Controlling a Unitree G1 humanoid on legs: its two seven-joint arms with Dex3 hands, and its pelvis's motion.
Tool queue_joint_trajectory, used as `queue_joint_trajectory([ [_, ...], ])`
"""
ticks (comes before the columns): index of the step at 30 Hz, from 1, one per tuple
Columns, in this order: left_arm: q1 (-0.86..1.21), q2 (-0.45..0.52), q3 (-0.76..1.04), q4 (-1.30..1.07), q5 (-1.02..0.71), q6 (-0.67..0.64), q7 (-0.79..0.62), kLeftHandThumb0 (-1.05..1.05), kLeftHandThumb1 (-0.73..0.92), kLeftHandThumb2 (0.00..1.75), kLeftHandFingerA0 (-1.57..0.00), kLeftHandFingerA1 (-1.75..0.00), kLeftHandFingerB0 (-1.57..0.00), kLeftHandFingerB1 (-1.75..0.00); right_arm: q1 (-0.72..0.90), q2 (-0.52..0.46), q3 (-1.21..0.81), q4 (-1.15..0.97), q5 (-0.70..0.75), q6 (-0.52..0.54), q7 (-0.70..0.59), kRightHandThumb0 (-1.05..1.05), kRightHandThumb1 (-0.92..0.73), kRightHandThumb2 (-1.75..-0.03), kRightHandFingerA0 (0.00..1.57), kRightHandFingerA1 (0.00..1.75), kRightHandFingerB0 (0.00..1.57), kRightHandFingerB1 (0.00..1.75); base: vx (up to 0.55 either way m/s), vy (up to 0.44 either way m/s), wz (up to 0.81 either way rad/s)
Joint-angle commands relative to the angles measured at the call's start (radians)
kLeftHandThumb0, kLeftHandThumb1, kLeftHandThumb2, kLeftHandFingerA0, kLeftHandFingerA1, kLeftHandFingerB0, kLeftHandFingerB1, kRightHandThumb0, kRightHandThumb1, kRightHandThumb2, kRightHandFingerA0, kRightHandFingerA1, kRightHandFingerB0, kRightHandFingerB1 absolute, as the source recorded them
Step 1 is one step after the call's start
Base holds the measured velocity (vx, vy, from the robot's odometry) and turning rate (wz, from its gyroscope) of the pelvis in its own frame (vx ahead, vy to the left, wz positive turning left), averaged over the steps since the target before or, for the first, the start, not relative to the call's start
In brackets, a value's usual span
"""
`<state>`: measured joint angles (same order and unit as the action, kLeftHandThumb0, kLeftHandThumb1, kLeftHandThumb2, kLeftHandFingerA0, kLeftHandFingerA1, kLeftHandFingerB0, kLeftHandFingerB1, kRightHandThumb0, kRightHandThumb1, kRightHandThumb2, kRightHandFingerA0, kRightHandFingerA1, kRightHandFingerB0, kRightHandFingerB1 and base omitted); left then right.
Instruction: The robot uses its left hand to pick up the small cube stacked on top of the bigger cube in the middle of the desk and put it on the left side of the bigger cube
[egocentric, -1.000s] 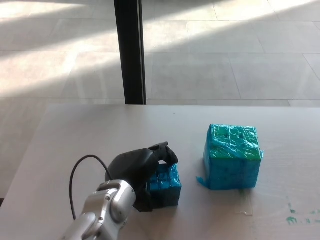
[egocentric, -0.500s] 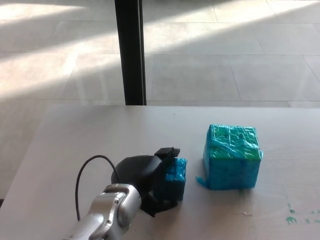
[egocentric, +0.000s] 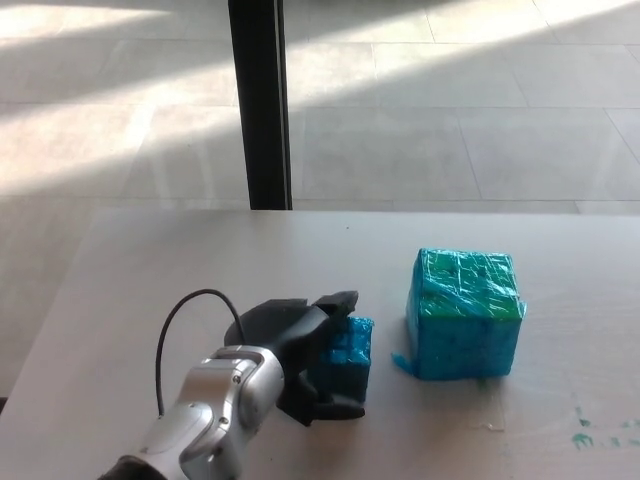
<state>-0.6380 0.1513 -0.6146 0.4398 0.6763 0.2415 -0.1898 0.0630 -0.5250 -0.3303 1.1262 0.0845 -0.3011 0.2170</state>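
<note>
The small blue cube (egocentric: 349, 352) rests on the desk (egocentric: 150, 270), a little to the left of the bigger blue cube with a green top (egocentric: 464, 314). My left hand (egocentric: 296, 358) is right against the small cube's left side. One finger (egocentric: 337, 300) reaches over its top edge and the thumb (egocentric: 338, 408) lies along its near side. The fingers are spread and seem to stand slightly off the cube. My right hand does not show.
A black cable (egocentric: 185, 315) loops from my left wrist. A dark upright post (egocentric: 259, 100) stands behind the desk's far edge. Green marks (egocentric: 600, 430) stain the desk at the front right.
The small cube was clasped and partly covered by my left hand a second ago; it now sits on the desk, still partly covered. The fingers have spread wider around it.
</note>
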Motion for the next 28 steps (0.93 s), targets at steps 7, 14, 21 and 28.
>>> queue_joint_trajectory([
  [7, -0.059, 0.219, 0.143, -0.289, 0.007, 0.089, -0.225, -1.04, 0.57, 0.91, 0.0, 0.0, 0.0, 0.0, -0.001, -0.023, -0.014, -0.009, 0.015, 0.027, -0.009, -0.58, -0.74, -0.63, 0.39, 0.68, 0.43, 0.42, 0.0, 0.0, 0.0],
  [14, 0.082, 0.432, 0.322, -0.359, -0.031, 0.054, -0.209, -1.01, 0.78, 0.64, 0.0, 0.0, 0.0, 0.0, 0.001, -0.028, -0.022, -0.004, 0.02, 0.043, 0.0, -0.58, -0.74, -0.63, 0.4, 0.62, 0.42, 0.41, 0.0, 0.0, 0.0],
  [21, 0.295, 0.528, 0.549, -0.286, -0.114, 0.014, -0.09, -0.98, 0.58, 1.01, 0.0, -0.08, 0.0, 0.0, 0.017, -0.034, -0.015, -0.025, 0.006, 0.045, -0.001, -0.6, -0.76, -0.63, 0.41, 0.65, 0.41, 0.41, 0.0, 0.0, 0.0],
  [28, 0.47, 0.447, 0.917, -0.115, -0.39, -0.199, 0.011, -0.79, 0.49, 0.93, -0.03, -0.29, -0.03, -0.2, 0.003, -0.041, -0.021, -0.01, 0.013, 0.053, 0.004, -0.57, -0.74, -0.62, 0.43, 0.68, 0.44, 0.42, 0.0, 0.0, 0.0],
])
